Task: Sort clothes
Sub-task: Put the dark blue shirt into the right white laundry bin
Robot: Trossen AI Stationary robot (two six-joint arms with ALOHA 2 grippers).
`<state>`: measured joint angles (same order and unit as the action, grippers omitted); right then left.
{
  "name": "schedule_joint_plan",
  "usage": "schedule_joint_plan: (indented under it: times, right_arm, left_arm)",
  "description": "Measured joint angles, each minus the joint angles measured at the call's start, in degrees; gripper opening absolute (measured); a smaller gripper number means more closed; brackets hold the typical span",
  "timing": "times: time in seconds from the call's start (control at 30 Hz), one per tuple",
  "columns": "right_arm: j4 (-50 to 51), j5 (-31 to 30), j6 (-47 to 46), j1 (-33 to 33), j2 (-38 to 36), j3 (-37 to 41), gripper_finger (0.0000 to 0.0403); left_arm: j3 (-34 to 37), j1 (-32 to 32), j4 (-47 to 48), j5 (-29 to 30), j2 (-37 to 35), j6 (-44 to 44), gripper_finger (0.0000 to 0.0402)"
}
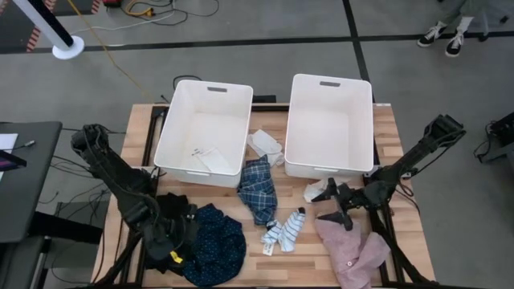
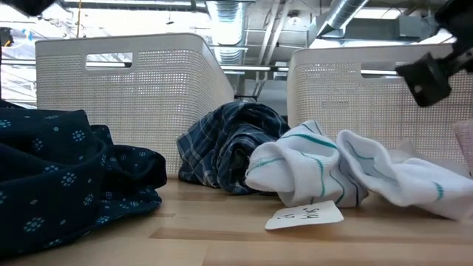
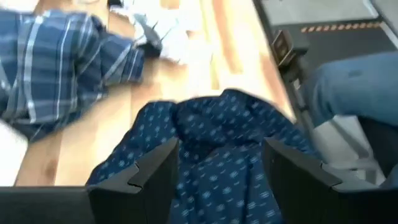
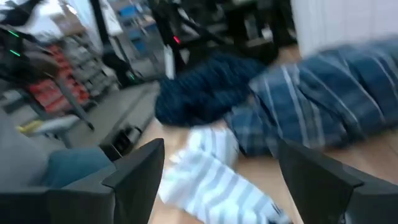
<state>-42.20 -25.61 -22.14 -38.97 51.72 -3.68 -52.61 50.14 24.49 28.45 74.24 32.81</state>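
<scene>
The navy dotted garment [image 1: 215, 247] lies crumpled at the table's near left, beside a black garment [image 1: 165, 210]. My left gripper [image 1: 189, 225] is open well above the navy garment [image 3: 217, 143]. The blue plaid garment [image 1: 257, 189] lies bunched mid-table. The blue-white striped socks [image 1: 285, 231] lie flat nearer the front. The pink garment [image 1: 353, 250] lies at the near right. My right gripper [image 1: 329, 205] is open and empty above the table between the pink garment and the socks [image 4: 205, 180]. White socks [image 1: 265, 145] lie between the tubs.
Two large white tubs [image 1: 205, 128] [image 1: 329, 124] stand side by side at the table's far half; the left one holds a small white item [image 1: 205, 154]. Another white sock [image 1: 316, 191] lies near the right tub's front. A paper tag [image 2: 304, 216] lies under the socks.
</scene>
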Motion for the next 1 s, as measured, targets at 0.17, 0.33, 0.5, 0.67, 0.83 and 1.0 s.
schedule_joint_plan:
  times: [0.17, 0.33, 0.5, 0.67, 0.83, 1.0]
  right_arm:
    - [-1.39, 0.04, 0.21, -2.16, 0.07, -1.38, 0.0333]
    - [-1.51, 0.19, 3.24, -2.79, 2.19, -4.79, 0.0333]
    - [-1.54, 0.33, 6.09, -2.11, 5.90, -9.23, 0.0333]
    - [-1.54, 1.79, 7.48, -1.05, 9.61, -13.72, 0.0333]
    - [-1.53, 1.83, 8.52, -1.00, 13.40, -17.75, 0.0331]
    - [-1.54, 1.88, 9.11, -1.00, 17.22, -21.34, 0.0331]
  left_arm:
    - [2.81, -0.36, 0.11, -4.80, 0.49, -0.59, 0.0230]
    - [2.92, -0.17, -0.35, -5.72, 2.97, -3.42, 0.0281]
    - [2.92, -2.15, -0.14, -10.79, 6.75, -3.78, 0.0347]
    - [2.92, -2.63, -2.06, -12.76, 10.87, -7.57, 0.0392]
    - [2.85, -3.59, -3.03, -13.14, 16.07, -11.30, 0.0397]
    - [2.57, -5.28, -5.56, -13.19, 21.69, -12.56, 0.0389]
